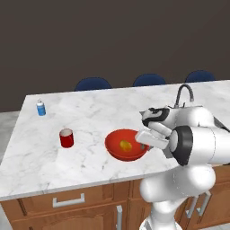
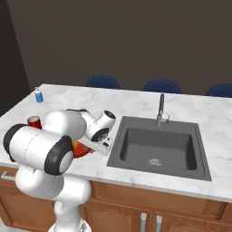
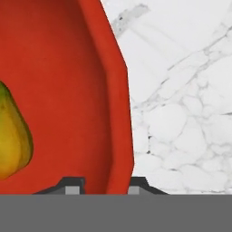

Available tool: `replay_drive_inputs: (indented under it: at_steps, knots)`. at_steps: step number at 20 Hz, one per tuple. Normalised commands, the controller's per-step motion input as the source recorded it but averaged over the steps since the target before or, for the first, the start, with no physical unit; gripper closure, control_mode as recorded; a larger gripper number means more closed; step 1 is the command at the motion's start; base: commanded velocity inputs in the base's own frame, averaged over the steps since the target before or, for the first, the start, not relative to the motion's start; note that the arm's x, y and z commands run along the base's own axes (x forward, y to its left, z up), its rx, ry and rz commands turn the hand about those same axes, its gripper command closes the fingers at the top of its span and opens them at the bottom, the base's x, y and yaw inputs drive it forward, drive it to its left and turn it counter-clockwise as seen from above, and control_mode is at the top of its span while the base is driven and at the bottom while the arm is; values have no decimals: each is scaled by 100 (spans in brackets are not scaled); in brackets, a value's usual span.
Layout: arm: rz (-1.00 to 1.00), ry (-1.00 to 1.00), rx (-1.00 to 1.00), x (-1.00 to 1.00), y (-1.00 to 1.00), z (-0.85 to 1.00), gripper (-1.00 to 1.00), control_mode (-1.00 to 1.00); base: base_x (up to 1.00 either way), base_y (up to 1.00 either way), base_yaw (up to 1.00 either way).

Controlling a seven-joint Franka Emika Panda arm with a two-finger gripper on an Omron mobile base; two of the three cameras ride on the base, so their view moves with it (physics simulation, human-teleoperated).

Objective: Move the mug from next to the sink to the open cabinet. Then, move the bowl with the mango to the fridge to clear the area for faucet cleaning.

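From the left base view, the wide, shallow, glossy red-orange bowl sits on the white marble worktop with the small oval yellow-orange mango lying inside it, and the robot's pincer is at the bowl's right rim. The small glossy red cylindrical mug stands upright on the worktop to the left of the bowl, apart from it, and a small blue bottle with a white cap stands farther back near the left edge. The slim curved grey metal faucet rises behind the arm. From the right base view, the dark grey rectangular sink is recessed in the worktop to the right of the arm; the bowl shows as a red sliver beside the hand, and the mug peeks out behind the arm's elbow. In the hand view, the bowl's rim runs down between the two dark fingertips, one inside the bowl and one outside over the marble, so the pincer is clenched onto the bowl's wall, with the mango at the left edge.
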Motion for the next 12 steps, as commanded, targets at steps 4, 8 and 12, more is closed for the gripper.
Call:
replay_drive_inputs:
  at_steps: [4,8,12]
  knots:
    - [-9,-12,1,-34,0,61,100,-100,0,0,0]
    - [-21,-20,2,-54,-1,100,100,-100,0,0,0]
    - [-29,-20,6,-62,-4,100,100,-100,0,0,0]
